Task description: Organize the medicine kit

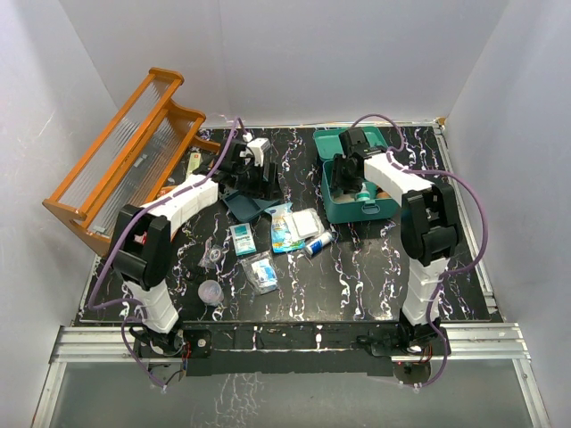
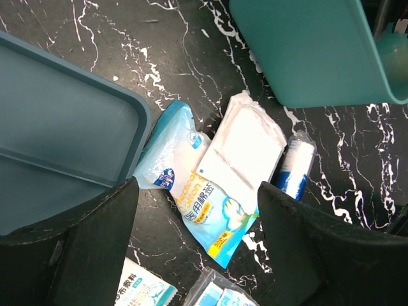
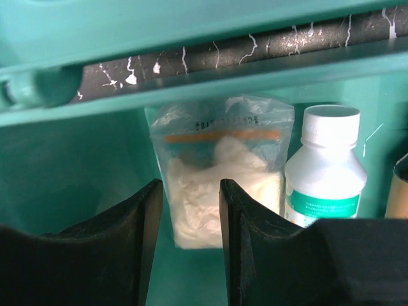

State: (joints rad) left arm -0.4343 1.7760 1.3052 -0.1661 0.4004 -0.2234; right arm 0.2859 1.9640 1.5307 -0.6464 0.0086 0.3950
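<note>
Medicine kit (image 1: 343, 212) sits toward the far right corner of the counter, lid up, a little in from the far edge. Its insert tray (image 1: 243, 207) is out and lies near the middle of the far half, well apart from the box.

Right gripper (image 3: 190, 191) is down inside the box. Its jaws are nearly together, with a zip bag of white cotton (image 3: 217, 159) showing in the slit between them. I cannot tell whether they pinch the bag or merely frame it. A white bottle with a green label (image 3: 325, 172) stands just beside the bag, against the same wall.

Left gripper (image 2: 197, 188) is spread wide and holds nothing. It hovers over loose stock between tray and box:
- a blue cotton pack (image 2: 191, 191), touching the tray's corner
- a white gauze pad (image 2: 245, 150), overlapping the pack
- a small blue-and-white roll (image 2: 295, 166), beside the pad

More sachets lie toward the near edge.

My reading is that packing is midway. The bulky items are in the box, and the flat packets are not yet sorted.

Next, the left arm needs to drop on the gauze pad or cotton pack. Both are thin, flat and slippery, so I would take one by an edge. The overlap could drag the other packet along.
</note>
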